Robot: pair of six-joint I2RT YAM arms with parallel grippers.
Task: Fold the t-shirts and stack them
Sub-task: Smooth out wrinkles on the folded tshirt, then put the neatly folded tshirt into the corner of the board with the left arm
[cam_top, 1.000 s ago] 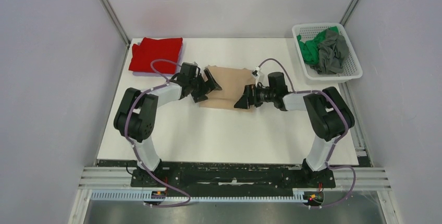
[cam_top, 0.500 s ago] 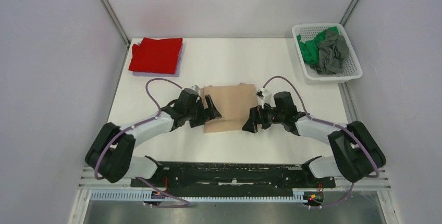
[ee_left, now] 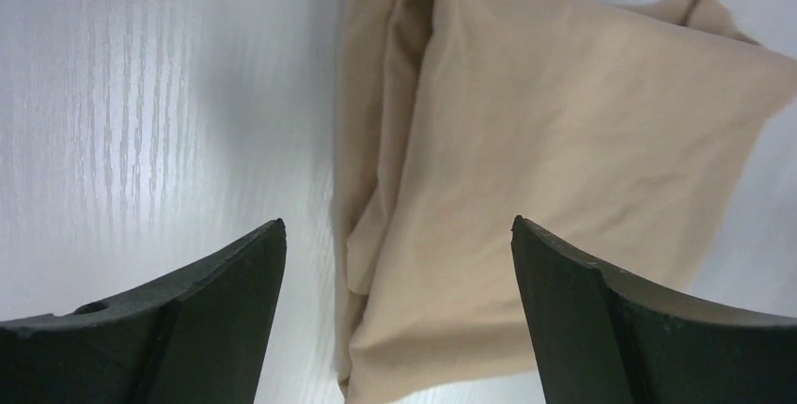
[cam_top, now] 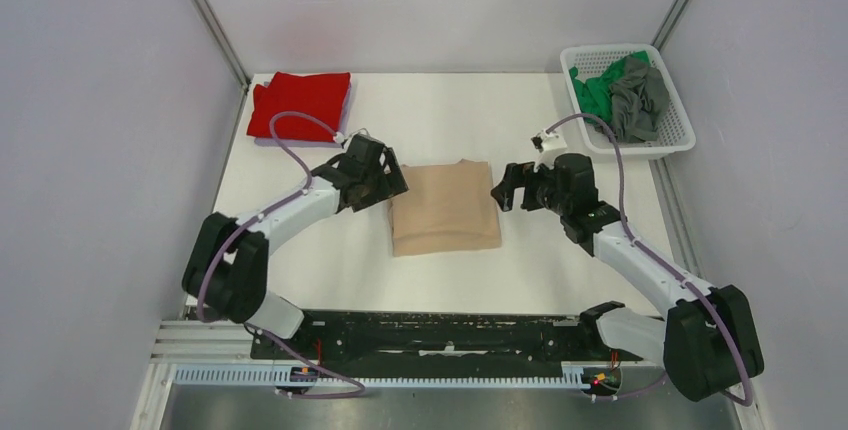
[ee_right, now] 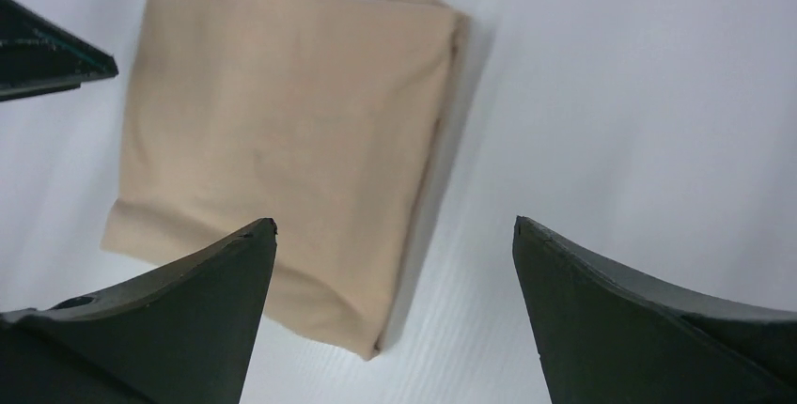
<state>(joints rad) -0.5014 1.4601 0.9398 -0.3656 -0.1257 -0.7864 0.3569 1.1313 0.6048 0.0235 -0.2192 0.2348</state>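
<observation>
The beige t-shirt [cam_top: 444, 208] lies folded into a small rectangle in the middle of the table; it also shows in the left wrist view [ee_left: 554, 169] and the right wrist view [ee_right: 282, 150]. A folded red t-shirt [cam_top: 299, 105] lies at the far left. Green [cam_top: 594, 95] and grey [cam_top: 638, 100] t-shirts sit crumpled in the basket. My left gripper [cam_top: 388, 182] is open and empty, raised just left of the beige shirt. My right gripper [cam_top: 508, 188] is open and empty, raised just right of it. Neither touches the cloth.
A white mesh basket [cam_top: 672, 137] stands at the far right corner. Grey walls close in the table on the left, right and back. The arm bases sit at the near edge.
Both grippers have let go of the beige shirt, lifted and drawn apart to its sides. The shirt now lies folded flat, nearer to me than a second ago.
</observation>
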